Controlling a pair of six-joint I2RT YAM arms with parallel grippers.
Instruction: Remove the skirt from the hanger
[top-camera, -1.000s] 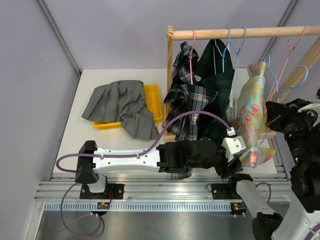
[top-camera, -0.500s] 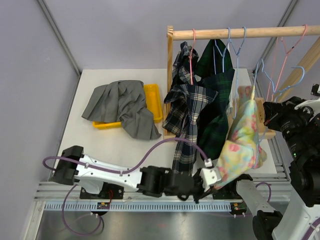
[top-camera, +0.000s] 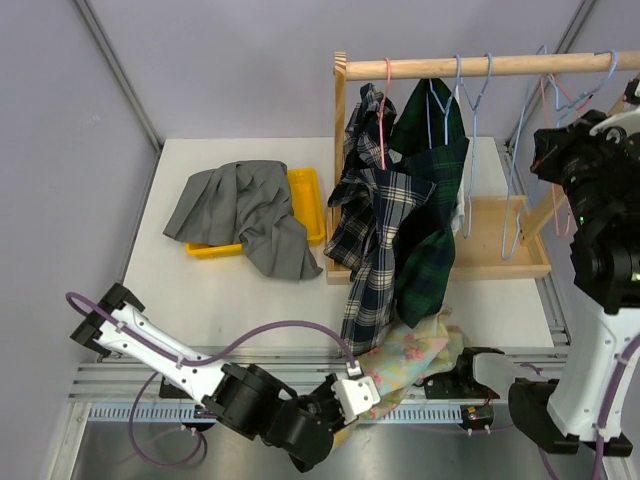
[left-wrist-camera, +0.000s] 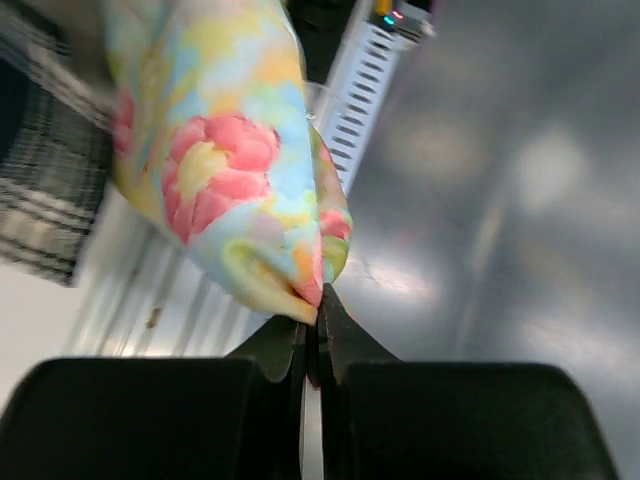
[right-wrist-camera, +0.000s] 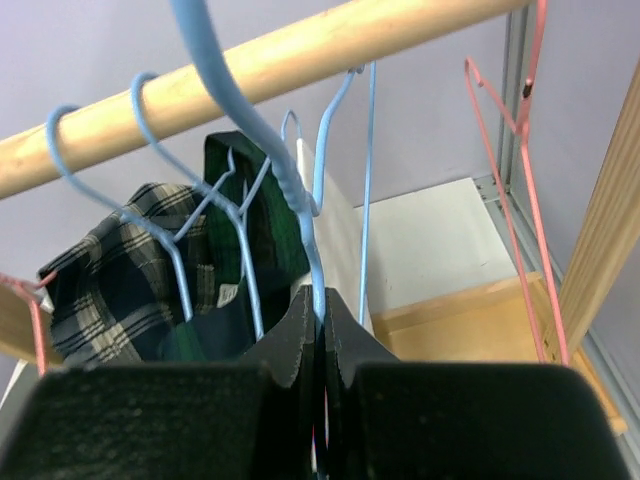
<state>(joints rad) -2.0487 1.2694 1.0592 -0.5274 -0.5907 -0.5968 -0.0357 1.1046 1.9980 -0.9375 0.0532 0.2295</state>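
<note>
Left wrist: left hand (left-wrist-camera: 312, 322) is pinching the crumpled floral skirt (left-wrist-camera: 222, 170) past the desk (top-camera: 230, 300) edge, right hand (right-wrist-camera: 320, 300) clamping the hanger (right-wrist-camera: 284, 180).

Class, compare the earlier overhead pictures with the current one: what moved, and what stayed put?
The left gripper, shut on the floral skirt, drew it down off the blue hanger to the near edge of the table. The right gripper, shut on that hanger, raised it towards the wooden rail. The plaid garments, grey skirt and yellow tray stayed put.
</note>
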